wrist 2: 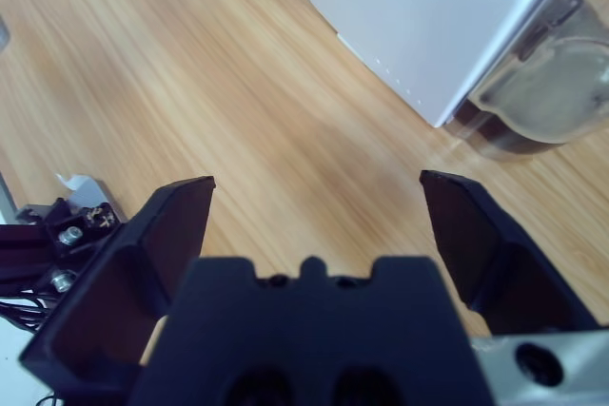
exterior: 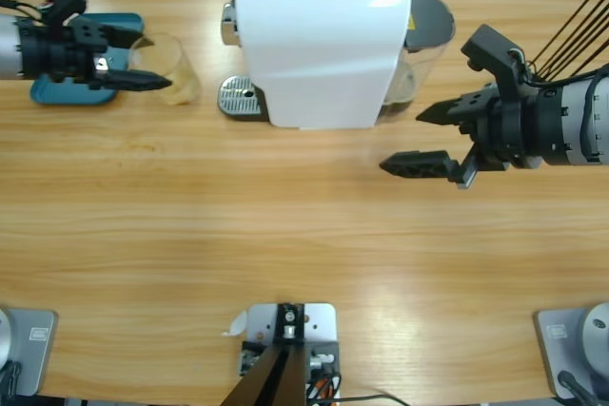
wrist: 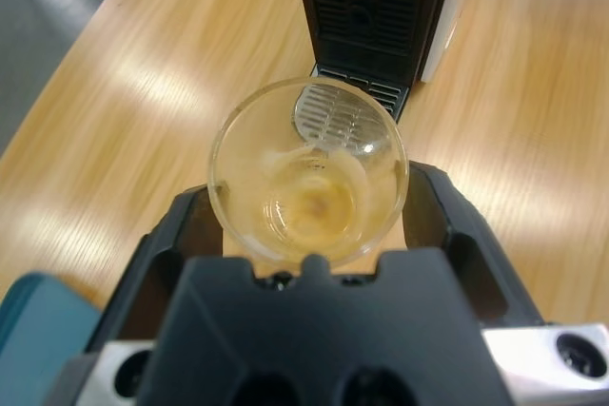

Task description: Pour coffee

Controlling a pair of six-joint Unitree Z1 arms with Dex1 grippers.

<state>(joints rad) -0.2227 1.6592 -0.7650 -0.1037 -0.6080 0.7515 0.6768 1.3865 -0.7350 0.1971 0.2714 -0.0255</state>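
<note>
A clear glass cup [exterior: 178, 66] sits between the jaws of my left gripper [exterior: 157, 62] at the table's far left, just left of the coffee machine's metal drip tray [exterior: 240, 99]. The left wrist view looks down into the cup [wrist: 309, 154]. Only a thin pale tan trace of coffee [wrist: 309, 206] lies at its bottom, and the left gripper [wrist: 309, 192] is shut on its sides. My right gripper [exterior: 423, 140] hangs open and holds nothing, right of the white machine [exterior: 324, 45]. In the right wrist view the right gripper [wrist 2: 319, 183] is over bare wood.
The machine's clear water tank [exterior: 430, 30] stands behind its right side, also seen as the tank [wrist 2: 557, 83] in the right wrist view. A teal pad [exterior: 119, 26] lies under the left gripper. Bare wooden table [exterior: 285, 235] stretches in front of the machine.
</note>
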